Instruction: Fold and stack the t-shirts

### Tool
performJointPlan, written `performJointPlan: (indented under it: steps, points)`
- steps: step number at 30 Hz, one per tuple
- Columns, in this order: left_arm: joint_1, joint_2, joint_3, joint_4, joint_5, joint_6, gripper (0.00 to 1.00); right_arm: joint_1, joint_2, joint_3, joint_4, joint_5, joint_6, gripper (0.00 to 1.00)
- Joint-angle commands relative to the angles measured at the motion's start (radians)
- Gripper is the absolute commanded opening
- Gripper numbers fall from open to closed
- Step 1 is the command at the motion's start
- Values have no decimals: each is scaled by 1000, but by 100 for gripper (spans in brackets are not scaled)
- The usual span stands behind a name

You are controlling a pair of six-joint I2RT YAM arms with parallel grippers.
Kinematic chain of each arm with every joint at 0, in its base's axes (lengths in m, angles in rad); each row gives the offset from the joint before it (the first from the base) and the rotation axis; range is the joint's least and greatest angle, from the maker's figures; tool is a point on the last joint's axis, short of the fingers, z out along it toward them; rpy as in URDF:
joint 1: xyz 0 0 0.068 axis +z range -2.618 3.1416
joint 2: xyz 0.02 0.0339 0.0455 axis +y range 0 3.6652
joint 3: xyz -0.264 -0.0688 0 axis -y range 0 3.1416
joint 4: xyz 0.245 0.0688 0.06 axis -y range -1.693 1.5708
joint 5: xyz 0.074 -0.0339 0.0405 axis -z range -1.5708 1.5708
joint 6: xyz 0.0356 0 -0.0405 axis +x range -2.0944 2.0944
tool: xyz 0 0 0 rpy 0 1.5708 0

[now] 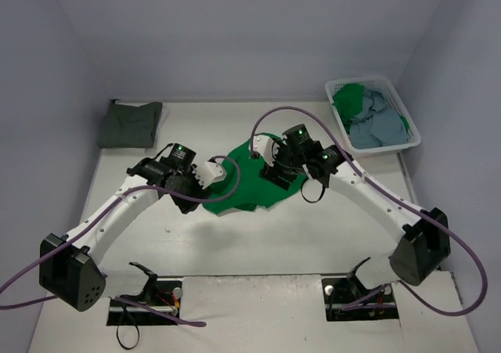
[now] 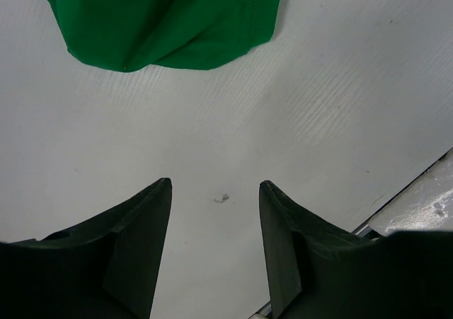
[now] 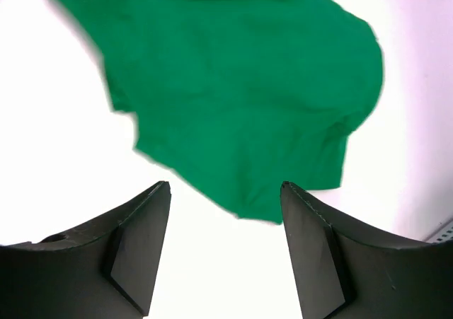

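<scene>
Above the table [image 1: 258, 247], beside the rumpled green t-shirt [image 1: 254, 190], left fingers [image 2: 138, 252] and right fingers [image 3: 134, 245] stand apart, holding nothing

Bright green cloth t-shirt [image 1: 252, 187]: at the middle of the desk [image 1: 313, 235], its centre in view between left arm [image 1: 117, 208] and right arm [image 1: 376, 200]; cropped by the top edge in both wrist views.
Crumpled light blue cloth t-shirts [image 1: 377, 126] in white plastic basket [image 1: 362, 79]: count unclear.
</scene>
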Motion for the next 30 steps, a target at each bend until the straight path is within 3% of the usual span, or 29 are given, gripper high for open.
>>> performJointPlan:
  steps: [1, 9, 30]
  points:
    - [6, -10, 19, 20, -11, -3, 47, 80, -44, -89, -70, 9, 4, 60]
    - [6, -10, 33, 20, -20, -9, 47, 97, 39, -227, 64, 211, -62, 59]
    - [12, -1, 13, 49, -24, -13, 47, 118, 263, -192, 209, 170, -51, 59]
